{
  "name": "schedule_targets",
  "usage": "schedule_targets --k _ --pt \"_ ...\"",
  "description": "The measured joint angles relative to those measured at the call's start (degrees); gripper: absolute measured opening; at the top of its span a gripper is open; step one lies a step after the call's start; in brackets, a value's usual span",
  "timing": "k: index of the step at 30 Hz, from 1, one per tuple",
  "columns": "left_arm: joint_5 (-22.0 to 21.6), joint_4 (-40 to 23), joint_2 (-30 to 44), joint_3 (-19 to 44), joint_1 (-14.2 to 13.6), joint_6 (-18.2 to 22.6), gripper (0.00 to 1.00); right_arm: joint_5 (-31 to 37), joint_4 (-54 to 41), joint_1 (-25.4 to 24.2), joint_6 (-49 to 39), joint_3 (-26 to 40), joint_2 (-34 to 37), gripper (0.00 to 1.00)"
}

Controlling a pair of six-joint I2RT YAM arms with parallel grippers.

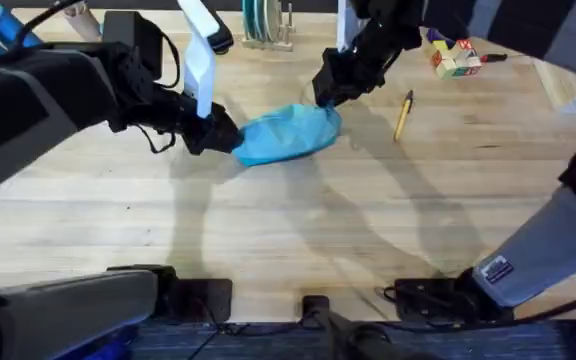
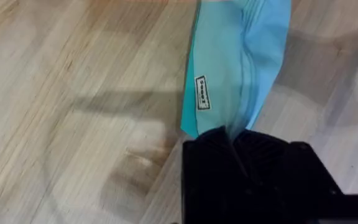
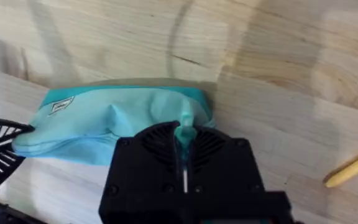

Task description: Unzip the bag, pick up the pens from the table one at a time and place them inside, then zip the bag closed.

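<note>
Bag [image 1: 286,133] pinched at both ends; pen [image 1: 402,115] outside, on table [image 1: 288,230].

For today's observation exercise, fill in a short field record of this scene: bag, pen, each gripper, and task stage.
bag: light blue pouch lying on the table, held at both ends
pen: yellow, on the table to the right of the bag, apart from it
left gripper: shut on the bag's left end
right gripper: shut on the zipper pull
task stage: pen not yet inside

- The bag [image 2: 241,62] has a small white tag [image 2: 202,93] with dark letters, too small to read.
- A sticker [image 1: 495,269] on the right arm cannot be read.
</note>
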Motion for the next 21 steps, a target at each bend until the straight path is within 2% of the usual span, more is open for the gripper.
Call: schedule_targets --k 6,11,15,21 --pt "0.00 -0.02 0.00 0.00 0.00 0.00 0.042 0.10 -0.11 0.00 -4.57 0.00 0.00 0.031" --pt "0.00 -0.03 0.00 0.00 0.00 0.00 0.042 1.10 -0.19 0.23 -11.75 0.02 -0.36 0.031" --pt "0.04 -0.03 0.00 0.00 0.00 0.00 0.042 1.78 -0.64 0.33 -17.77 0.02 -1.89 0.031" --pt "0.47 -0.03 0.00 0.00 -0.02 0.00 0.042 2.36 -0.48 0.33 -21.75 0.02 -4.64 0.031"
